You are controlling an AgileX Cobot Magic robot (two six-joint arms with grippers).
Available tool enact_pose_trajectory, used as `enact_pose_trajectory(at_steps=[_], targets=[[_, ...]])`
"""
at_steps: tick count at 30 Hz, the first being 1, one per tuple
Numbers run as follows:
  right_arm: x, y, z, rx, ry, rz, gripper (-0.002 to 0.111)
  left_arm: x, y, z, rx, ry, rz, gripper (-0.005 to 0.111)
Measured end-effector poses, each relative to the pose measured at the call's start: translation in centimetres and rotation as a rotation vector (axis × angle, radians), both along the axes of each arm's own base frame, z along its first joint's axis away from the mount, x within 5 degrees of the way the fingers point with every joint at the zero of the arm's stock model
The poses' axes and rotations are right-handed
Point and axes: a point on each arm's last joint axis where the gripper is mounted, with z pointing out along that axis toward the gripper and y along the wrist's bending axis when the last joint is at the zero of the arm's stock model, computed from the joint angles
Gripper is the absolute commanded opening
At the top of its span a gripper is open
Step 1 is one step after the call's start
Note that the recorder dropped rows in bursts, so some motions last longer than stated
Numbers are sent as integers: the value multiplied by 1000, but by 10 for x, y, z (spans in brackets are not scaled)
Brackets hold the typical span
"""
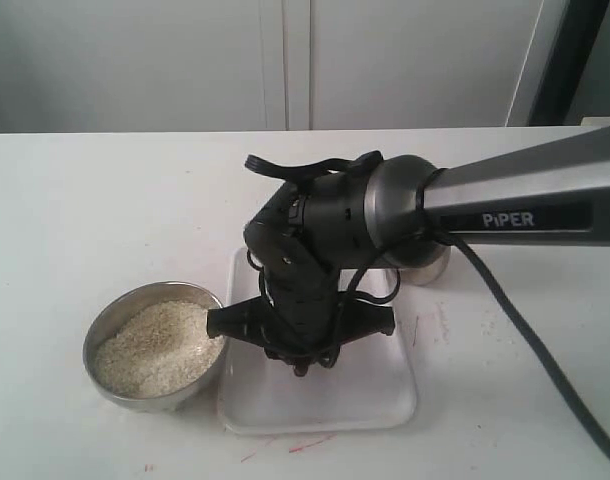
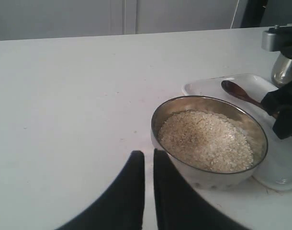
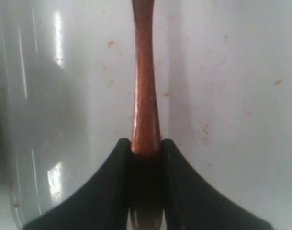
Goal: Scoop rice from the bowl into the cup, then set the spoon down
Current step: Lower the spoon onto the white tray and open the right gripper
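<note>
Wooden spoon handle pinched between right jaws.

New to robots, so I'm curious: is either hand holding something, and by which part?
The right hand grips the spoon by its thin handle, near the end away from the head. The left hand holds nothing.

Rice in bowl on table, just left of tray. Spoon over tray, handle between right gripper jaws. Cup behind tray's far right corner.
</note>
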Motion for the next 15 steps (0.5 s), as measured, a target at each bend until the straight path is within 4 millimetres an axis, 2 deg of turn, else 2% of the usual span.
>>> enact_pose_trajectory(at_steps=[4,11,15], targets=[[0,0,0,0,-4,3,25,0,0,0,0,0,0,14],[-1,-3,0,-38,12,5,25,0,0,0,0,0,0,14],[-9,-3,21,-86,-17,145,19,0,0,0,0,0,0,14]])
